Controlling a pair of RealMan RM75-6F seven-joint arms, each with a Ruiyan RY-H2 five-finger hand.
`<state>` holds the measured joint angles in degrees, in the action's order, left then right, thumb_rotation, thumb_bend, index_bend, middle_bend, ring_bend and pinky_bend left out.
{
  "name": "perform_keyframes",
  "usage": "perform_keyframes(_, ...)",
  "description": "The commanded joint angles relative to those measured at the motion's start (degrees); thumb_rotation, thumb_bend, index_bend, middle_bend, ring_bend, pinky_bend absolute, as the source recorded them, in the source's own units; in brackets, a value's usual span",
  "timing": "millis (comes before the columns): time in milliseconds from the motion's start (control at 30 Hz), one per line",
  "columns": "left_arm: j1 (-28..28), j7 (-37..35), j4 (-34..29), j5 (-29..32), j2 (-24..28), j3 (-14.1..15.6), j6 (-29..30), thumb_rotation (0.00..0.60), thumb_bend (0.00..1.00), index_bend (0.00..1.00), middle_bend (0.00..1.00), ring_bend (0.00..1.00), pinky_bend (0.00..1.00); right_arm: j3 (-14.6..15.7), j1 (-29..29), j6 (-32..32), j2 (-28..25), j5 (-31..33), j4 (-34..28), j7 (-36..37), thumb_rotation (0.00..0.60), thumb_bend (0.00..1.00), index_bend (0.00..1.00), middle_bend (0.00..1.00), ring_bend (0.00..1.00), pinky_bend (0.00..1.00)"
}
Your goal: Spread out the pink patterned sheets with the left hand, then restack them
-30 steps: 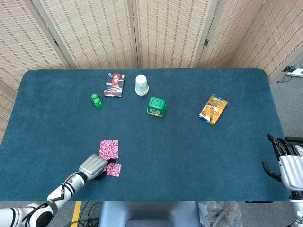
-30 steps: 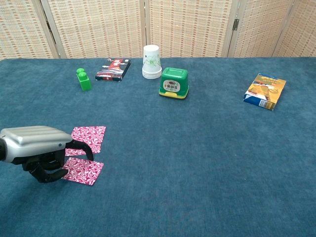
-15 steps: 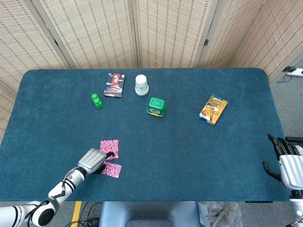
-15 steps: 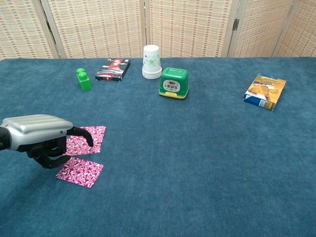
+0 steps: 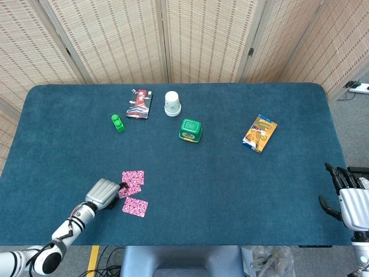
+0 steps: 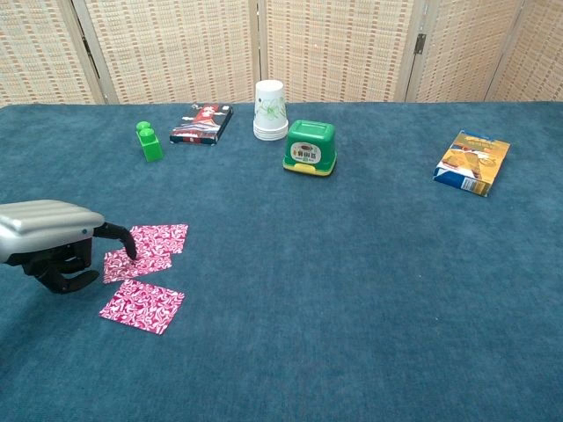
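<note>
Resting a fingertip on the pink sheets fanned near the table's front-left edge, left hand grips nothing. Right hand hangs off the right edge, fingers apart, partly cropped.

From the head view we look steeply down on the whole blue table, while the chest view faces low across it toward the woven screen, sharing the tabletop.
</note>
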<state>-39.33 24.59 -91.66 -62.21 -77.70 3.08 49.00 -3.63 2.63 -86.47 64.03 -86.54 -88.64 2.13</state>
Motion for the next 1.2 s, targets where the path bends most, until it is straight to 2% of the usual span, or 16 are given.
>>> perform_keyframes(33, 0.75, 0.76, -1.2, 0.19, 2.02, 0.98, 0.63, 0.6, 0.56, 0.3, 0.97, 0.93, 1.0, 0.0, -0.03, -0.12, -0.04, -0.09, -0.06, -0.04, 0.6, 0.39, 0.06, 0.22, 0.13, 0.19)
perform_keyframes(233, 1.69, -1.06, -3.64, -1.22, 4.57, 1.19, 1.35, 0.6, 0.56, 0.3, 0.97, 0.93, 1.0, 0.09, -0.1, -0.34, 0.01, -0.33, -0.15, -0.1, 0.6, 0.39, 0.06, 0.22, 0.13, 0.19)
perform_keyframes(500, 0.68, -3.09, -2.29, -4.62, 0.13, -1.04, 1.07, 0.6, 0.56, 0.29, 0.97, 0.93, 1.0, 0.14, -0.17, -0.42, 0.05, -0.38, 0.06, 0.25, 0.6, 0.38, 0.06, 0.22, 0.13, 0.19)
perform_keyframes(833, -2.45, -0.24, -0.46, -1.14, -4.64, -3.76, -1.18, 0.6, 0.56, 0.26, 0.97, 0.93, 1.0, 0.09, -0.32, -0.34, 0.02, 0.04, 0.73, 1.11, 0.6, 0.38, 0.06, 0.22, 0.13, 0.19)
perform_keyframes(1200, -3.98, 3.97, 0.8, 3.81, -6.06, -3.08, -2.11, 0.6, 0.56, 0.26, 0.97, 0.93, 1.0, 0.01, -0.36, -0.29, 0.0, 0.18, 1.14, 1.53, 0.6, 0.39, 0.06, 0.22, 0.13, 0.19)
